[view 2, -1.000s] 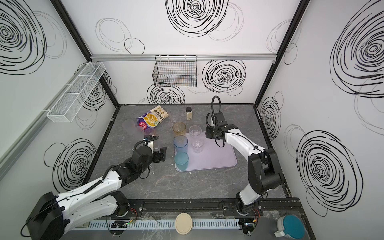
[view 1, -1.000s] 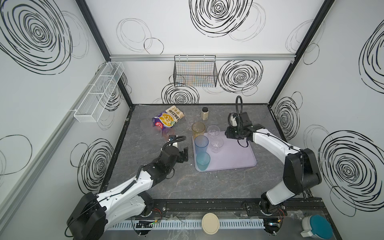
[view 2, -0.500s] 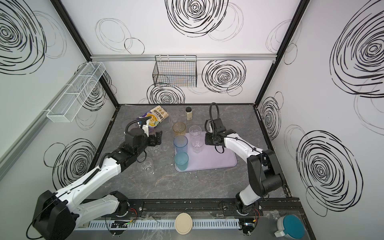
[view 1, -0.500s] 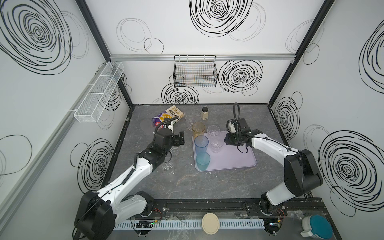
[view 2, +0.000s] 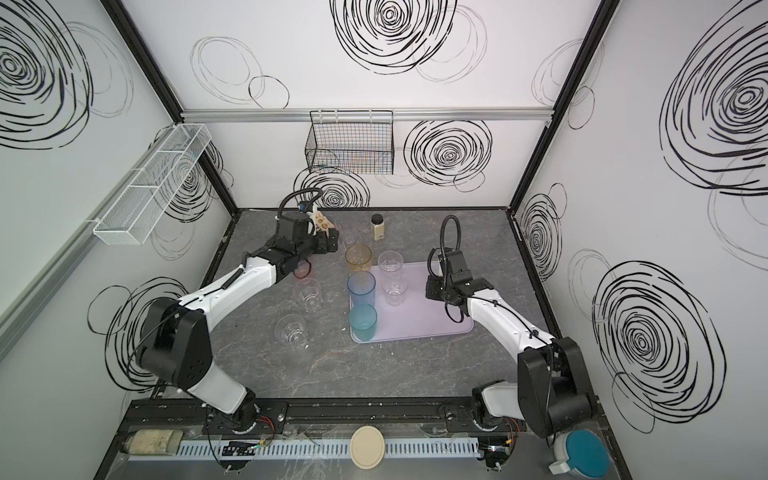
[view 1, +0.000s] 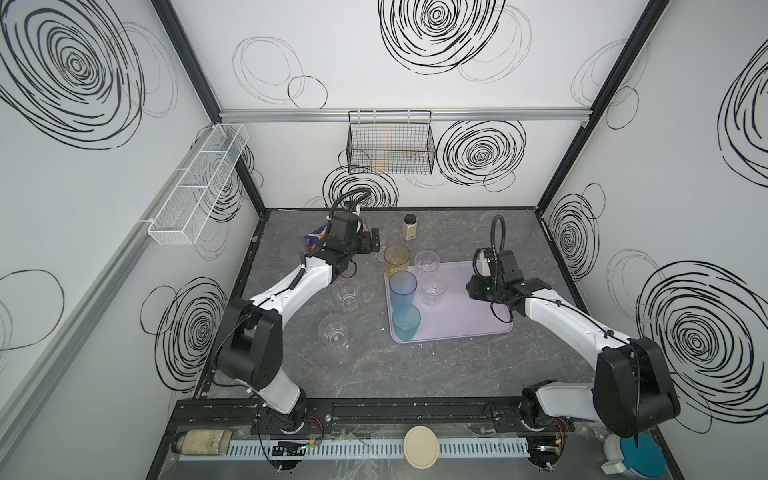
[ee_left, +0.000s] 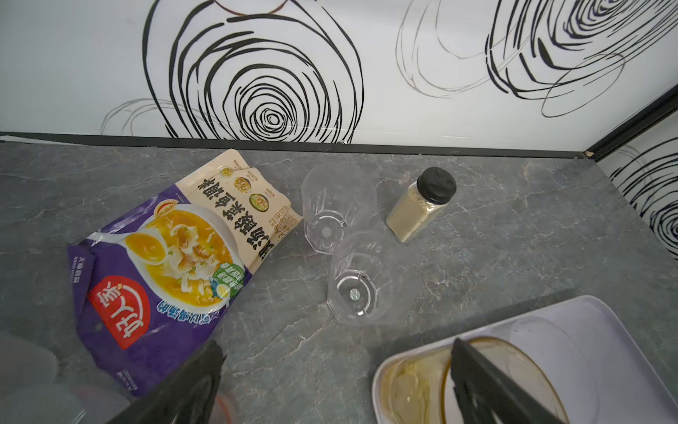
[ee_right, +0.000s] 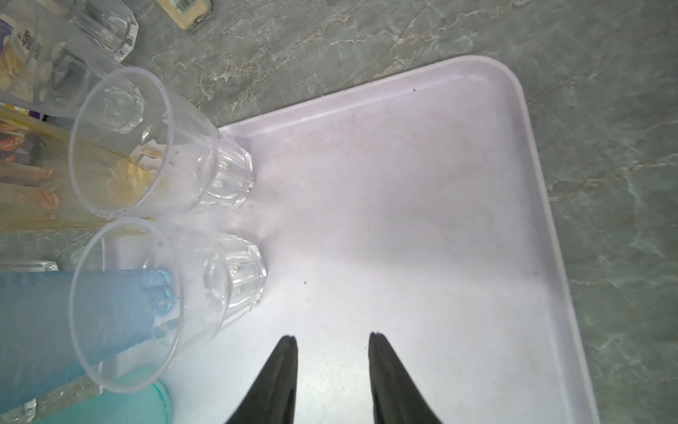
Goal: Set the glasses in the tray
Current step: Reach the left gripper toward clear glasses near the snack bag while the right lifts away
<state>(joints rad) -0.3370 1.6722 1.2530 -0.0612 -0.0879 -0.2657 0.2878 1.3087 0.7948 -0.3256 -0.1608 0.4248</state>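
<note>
Both top views looked steeply down from high above the tray, sharing the whole scene. The left wrist camera faced the back wall beyond its corner; the right hung close over it.

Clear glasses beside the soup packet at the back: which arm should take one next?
Left. The left gripper hangs open and empty just short of those clear glasses; the right gripper is over the tray, farther away.
</note>
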